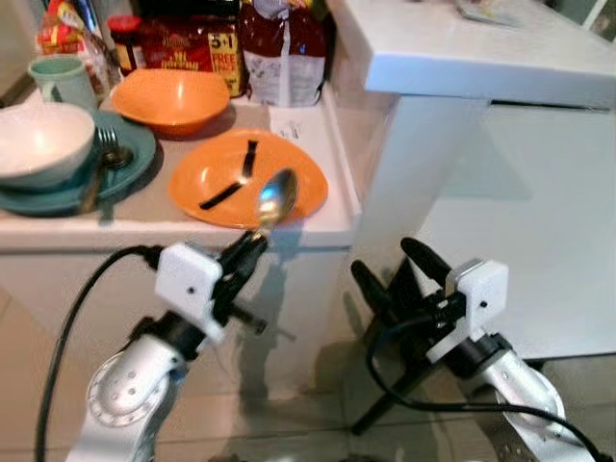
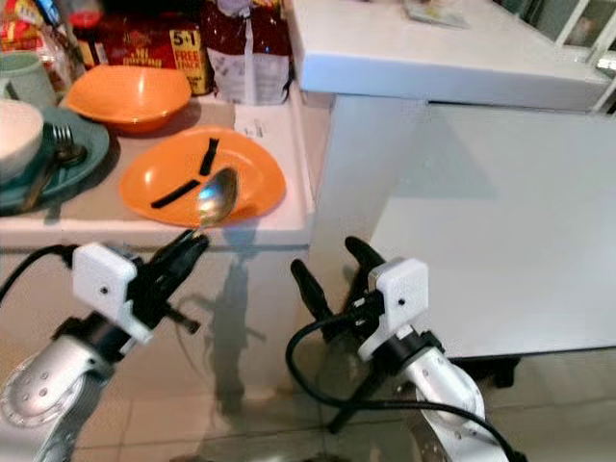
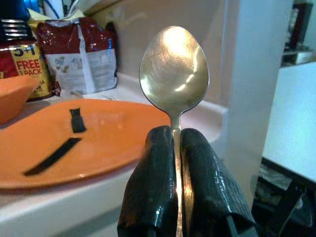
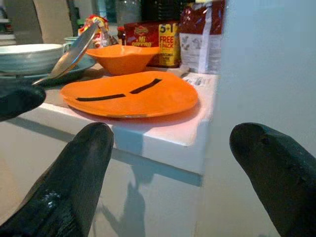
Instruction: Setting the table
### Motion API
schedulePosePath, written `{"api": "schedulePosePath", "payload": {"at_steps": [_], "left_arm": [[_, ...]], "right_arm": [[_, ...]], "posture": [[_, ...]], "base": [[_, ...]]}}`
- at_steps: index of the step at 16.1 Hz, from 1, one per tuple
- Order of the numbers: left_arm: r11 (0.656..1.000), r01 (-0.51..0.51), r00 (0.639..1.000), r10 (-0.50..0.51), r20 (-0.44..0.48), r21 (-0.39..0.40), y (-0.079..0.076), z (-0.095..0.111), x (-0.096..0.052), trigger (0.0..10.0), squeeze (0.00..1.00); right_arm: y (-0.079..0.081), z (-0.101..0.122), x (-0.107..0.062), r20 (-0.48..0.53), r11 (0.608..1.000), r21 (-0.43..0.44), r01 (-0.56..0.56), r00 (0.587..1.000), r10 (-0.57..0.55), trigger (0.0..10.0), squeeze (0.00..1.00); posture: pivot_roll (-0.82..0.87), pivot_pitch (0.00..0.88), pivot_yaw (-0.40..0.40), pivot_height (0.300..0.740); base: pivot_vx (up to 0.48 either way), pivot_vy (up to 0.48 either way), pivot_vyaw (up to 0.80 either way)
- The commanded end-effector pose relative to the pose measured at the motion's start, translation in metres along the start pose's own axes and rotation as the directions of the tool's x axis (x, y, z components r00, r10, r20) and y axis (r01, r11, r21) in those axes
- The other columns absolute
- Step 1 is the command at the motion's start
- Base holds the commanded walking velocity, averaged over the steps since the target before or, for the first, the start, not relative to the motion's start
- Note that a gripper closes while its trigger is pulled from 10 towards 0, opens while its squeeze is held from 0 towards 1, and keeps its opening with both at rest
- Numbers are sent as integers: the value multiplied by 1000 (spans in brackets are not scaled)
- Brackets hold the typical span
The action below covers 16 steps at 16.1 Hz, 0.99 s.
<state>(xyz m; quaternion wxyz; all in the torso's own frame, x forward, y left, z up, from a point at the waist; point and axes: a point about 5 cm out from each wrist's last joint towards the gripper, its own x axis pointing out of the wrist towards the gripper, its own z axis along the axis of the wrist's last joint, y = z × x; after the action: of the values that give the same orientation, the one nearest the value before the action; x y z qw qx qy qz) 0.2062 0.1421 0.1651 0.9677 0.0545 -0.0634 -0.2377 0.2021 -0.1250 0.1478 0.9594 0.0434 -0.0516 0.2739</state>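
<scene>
My left gripper [image 1: 252,244] is shut on the handle of a metal spoon [image 1: 276,197], whose bowl points up over the near edge of an orange plate [image 1: 217,173]. The plate carries two black strips and lies on the white counter [image 1: 173,231]. In the left wrist view the spoon [image 3: 174,66] rises from between the black fingers [image 3: 153,177]. My right gripper [image 1: 390,269] is open, low in front of the counter's corner, holding nothing. An orange bowl [image 1: 171,98] sits behind the plate.
A white bowl [image 1: 38,140] rests on a teal plate [image 1: 130,159] with a fork [image 1: 104,159] at the left. A green mug [image 1: 63,79] and food packets [image 1: 279,48] stand behind. A white table [image 1: 549,212] spreads to the right, under a raised white ledge [image 1: 462,48].
</scene>
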Motion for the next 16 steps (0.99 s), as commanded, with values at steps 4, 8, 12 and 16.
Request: {"api": "schedulePosePath", "payload": {"at_steps": [4,8,12,16], "left_arm": [[999,31,999,-31,43,-8,-5,9,4,10000,0],[998,-45,999,45,20,38,5,5,24,10000,0],[988,-137,990,139,-23,71,23,-3,59,10000,0],[988,-133,991,135,-24,78,16,-4,77,10000,0]], "right_arm": [[-8,4,0,4,999,-15,39,999,-39,10000,0],[-22,6,1,47,986,-61,157,987,-154,10000,0],[-39,20,10,118,945,-67,320,943,-311,10000,0],[-53,14,3,80,901,-24,434,899,-431,10000,0]], "posture": [[75,59,-55,740],[78,63,-48,740],[36,58,-9,740],[31,65,0,740]], "base": [[0,-448,0],[0,-440,0],[0,-448,800],[0,-120,553]]}}
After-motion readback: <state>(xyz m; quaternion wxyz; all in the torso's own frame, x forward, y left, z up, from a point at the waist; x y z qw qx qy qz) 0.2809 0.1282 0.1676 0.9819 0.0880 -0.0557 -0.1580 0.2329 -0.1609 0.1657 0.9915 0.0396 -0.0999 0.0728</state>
